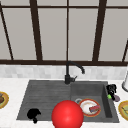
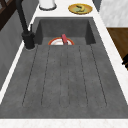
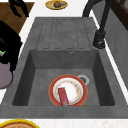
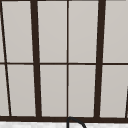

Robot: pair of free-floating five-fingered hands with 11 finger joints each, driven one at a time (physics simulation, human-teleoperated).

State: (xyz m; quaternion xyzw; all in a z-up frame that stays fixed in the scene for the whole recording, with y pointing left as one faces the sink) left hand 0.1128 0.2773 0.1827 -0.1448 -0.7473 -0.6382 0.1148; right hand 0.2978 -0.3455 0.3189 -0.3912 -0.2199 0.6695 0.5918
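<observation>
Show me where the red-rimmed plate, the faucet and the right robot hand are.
red-rimmed plate [image 3: 72,91]: right side view, white centre.
faucet [image 1: 67,75]: front view, upright stem.
right robot hand [image 1: 111,89]: front view, its black back, above the sink's right edge.

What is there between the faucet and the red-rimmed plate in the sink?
Bare grey sink floor and the drain, which sits just beside the plate on the side toward the faucet. The right side view shows it best.
</observation>
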